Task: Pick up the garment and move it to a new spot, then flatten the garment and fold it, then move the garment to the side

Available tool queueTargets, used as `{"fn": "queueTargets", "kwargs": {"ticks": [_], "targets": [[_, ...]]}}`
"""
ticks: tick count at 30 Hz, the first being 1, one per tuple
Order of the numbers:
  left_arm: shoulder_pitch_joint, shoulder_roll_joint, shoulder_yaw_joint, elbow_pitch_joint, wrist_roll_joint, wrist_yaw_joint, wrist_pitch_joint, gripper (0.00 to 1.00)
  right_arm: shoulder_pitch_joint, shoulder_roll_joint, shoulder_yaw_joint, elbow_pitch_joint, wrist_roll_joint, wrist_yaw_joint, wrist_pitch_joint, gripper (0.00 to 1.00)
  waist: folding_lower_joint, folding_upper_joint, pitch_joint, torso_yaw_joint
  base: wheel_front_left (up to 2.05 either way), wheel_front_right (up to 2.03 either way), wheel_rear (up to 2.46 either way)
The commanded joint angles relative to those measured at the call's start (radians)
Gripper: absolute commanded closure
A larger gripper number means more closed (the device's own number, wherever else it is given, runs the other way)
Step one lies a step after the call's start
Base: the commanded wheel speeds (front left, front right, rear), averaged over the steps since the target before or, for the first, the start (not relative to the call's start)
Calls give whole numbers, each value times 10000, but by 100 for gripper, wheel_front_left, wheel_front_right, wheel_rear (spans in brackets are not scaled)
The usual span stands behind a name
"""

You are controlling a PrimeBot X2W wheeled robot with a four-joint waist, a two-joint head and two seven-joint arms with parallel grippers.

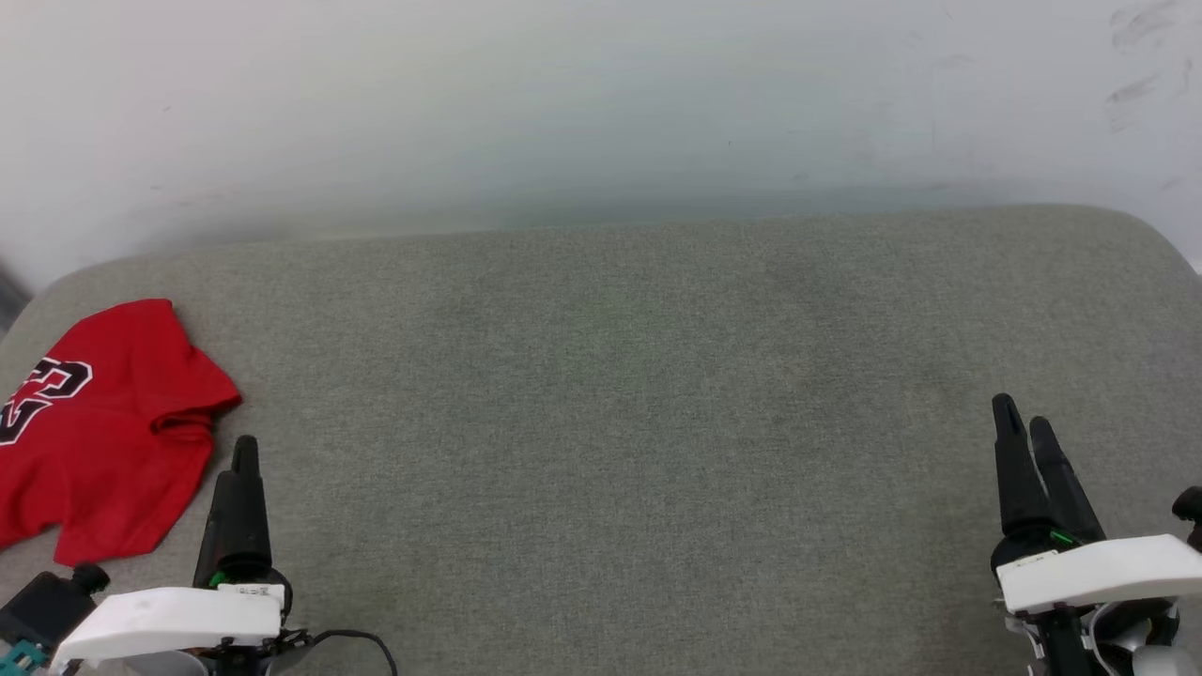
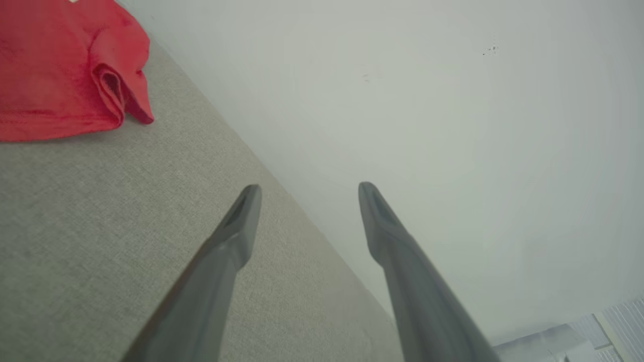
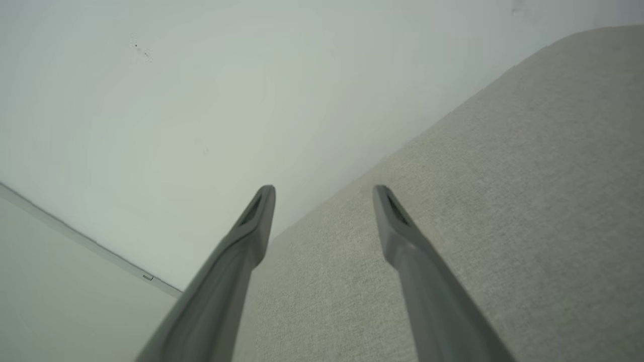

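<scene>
Garment position: the garment (image 1: 103, 422) lies at the far left end of the grey fabric-covered table (image 1: 610, 376), partly cut off by the left edge of the head view.
Garment condition: red cloth in a compact, roughly doubled shape. Part of the black, white-outlined numeral faces up. One edge is rolled into a soft tube, clearest in the left wrist view (image 2: 55, 65). The outline is uneven, not a crisp rectangle.
Left gripper: the left gripper (image 1: 244, 451) is raised above the near edge of the table, just beside the garment's right border and apart from it. In the left wrist view (image 2: 309, 188) its jaws stand wide, with nothing between them.
Right gripper: the right gripper (image 1: 1022, 413) sits at the opposite end of the table, well apart from the garment. In the right wrist view (image 3: 324, 190) its jaws are spread wide and empty, over bare fabric.
Table centre: no item lies between the two grippers.
Backdrop: a pale wall (image 1: 563, 113) runs behind the far edge of the table.
Progress, judged: the garment rests at the side in a gathered form and neither gripper holds it, which fits the final step being complete. The same layout could also fit a start with nothing yet picked up; the pictures do not settle which.
Remaining, judged: if the fold counts as done, nothing is left. If not, every step is outstanding, beginning with a grasp by the left gripper, the nearer one.
</scene>
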Motion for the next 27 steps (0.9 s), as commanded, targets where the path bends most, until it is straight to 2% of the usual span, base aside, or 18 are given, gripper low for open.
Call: {"fn": "queueTargets", "kwargs": {"ticks": [1, 8, 16, 27], "targets": [[10, 23, -166, -425, 633, -21, -109, 0, -220, -11, 106, -321, -706, 18, -128, 0, -1, 0, 9, -10, 0, 0, 0], [245, 25, -916, -1074, 2552, 241, -339, 0, -128, -10, 336, -604, -2421, 19, -359, 0, -1, 0, 54, -50, 0, 0, 0], [363, 122, -1843, -1467, 4622, 752, -588, 0, -23, -10, 382, -747, -3931, 19, -604, 0, -1, 0, 123, -93, 0, 0, 0], [346, 872, -3195, -1892, 6047, 1833, -865, 0, 19, -8, 543, -800, -5443, 20, -893, 0, -1, 0, 205, -147, 0, 0, 0]]}}
